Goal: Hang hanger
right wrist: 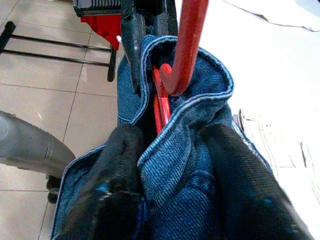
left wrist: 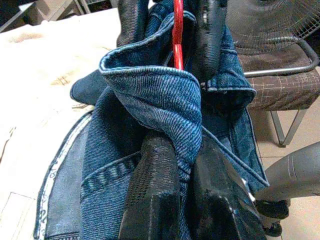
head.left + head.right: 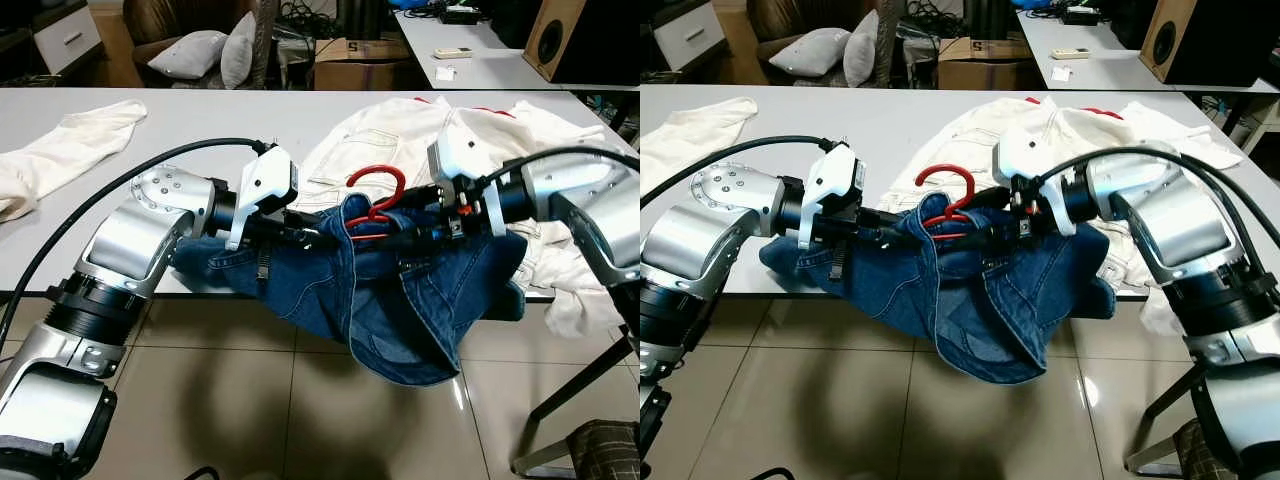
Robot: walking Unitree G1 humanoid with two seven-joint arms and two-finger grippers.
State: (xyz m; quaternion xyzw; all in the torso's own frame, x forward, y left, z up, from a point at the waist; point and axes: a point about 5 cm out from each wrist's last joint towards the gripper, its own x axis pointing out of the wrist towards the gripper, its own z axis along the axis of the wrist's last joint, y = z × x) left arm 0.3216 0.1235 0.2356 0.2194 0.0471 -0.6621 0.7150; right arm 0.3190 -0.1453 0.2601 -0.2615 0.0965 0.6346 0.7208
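1. At the near edge of the table (image 3: 150, 120), both arms meet over a blue denim jacket with a red hanger (image 3: 378, 195) poking up from the middle, hook uppermost.
2. Left gripper (image 2: 175, 195) is pinched tight on a fold of denim, and the right gripper (image 1: 175, 165) clamps the jacket near its collar from the opposite side, fingers straddling the cloth right under the hook.
3. My read: the two are holding the jacket steady on the hanger's bar so the load can be lifted as one piece.
4. Most of the jacket spills off the table edge toward the tiled floor (image 3: 250, 400), so the weight pulls downward and the fabric could slip.
5. Behind them lies a heap of white clothes (image 3: 400, 130), touching the jacket, with another pale garment (image 3: 60, 150) well apart on the left.
6. No rail for hanging is in sight, so the carry looks ahead.
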